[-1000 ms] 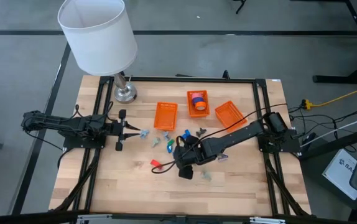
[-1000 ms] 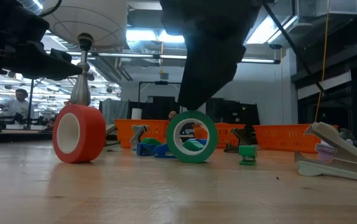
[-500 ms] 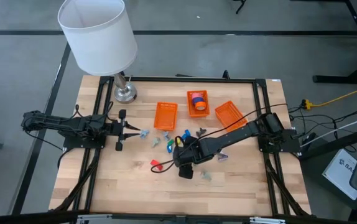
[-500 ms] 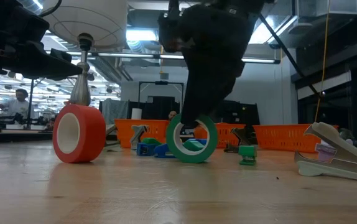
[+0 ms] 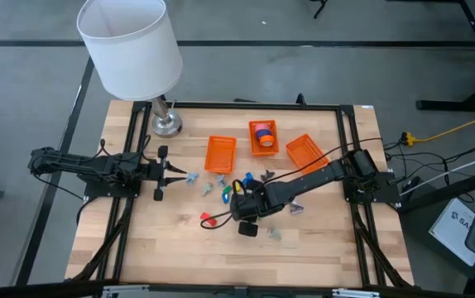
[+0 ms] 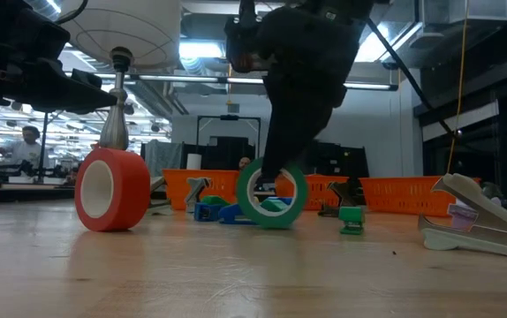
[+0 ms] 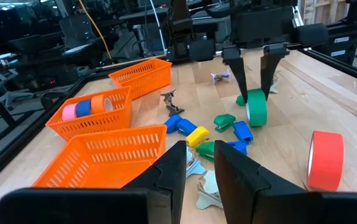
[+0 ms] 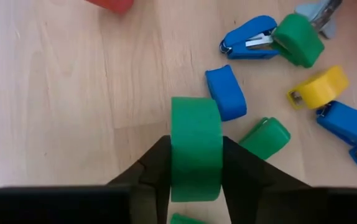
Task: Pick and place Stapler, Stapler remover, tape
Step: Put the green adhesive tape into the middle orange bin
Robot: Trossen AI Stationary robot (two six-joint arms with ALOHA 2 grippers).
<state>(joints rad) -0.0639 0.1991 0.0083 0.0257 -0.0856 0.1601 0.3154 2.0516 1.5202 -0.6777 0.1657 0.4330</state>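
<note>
The right claw (image 8: 195,163) has its two dark fingers pressed against the flat sides of the green tape roll (image 8: 195,148), pinching it. The roll stands on edge at the centre of the frame in the right wrist view, its hole axis running across from finger to finger. In the low view the roll (image 6: 274,193) sits at the middle of the frame, its lower rim at the surface (image 6: 236,274); whether it has left the wood cannot be told. In the high view this claw (image 5: 239,201) lies at frame centre, far nearer the roll than the left claw (image 5: 189,176), which waits at centre left with its fingers nearly together, seemingly holding nothing.

The baskets lie toward the upper middle of the high view, up and right of the held roll. The middle basket (image 5: 263,139) already holds tape rolls; the left wrist view shows pink, blue and orange rolls in it. The left basket (image 5: 220,153) and right basket (image 5: 303,150) appear empty. A red tape roll (image 6: 110,189) stands at the left of the low view, and a stapler (image 6: 470,223) remover lies at the right edge.
</note>
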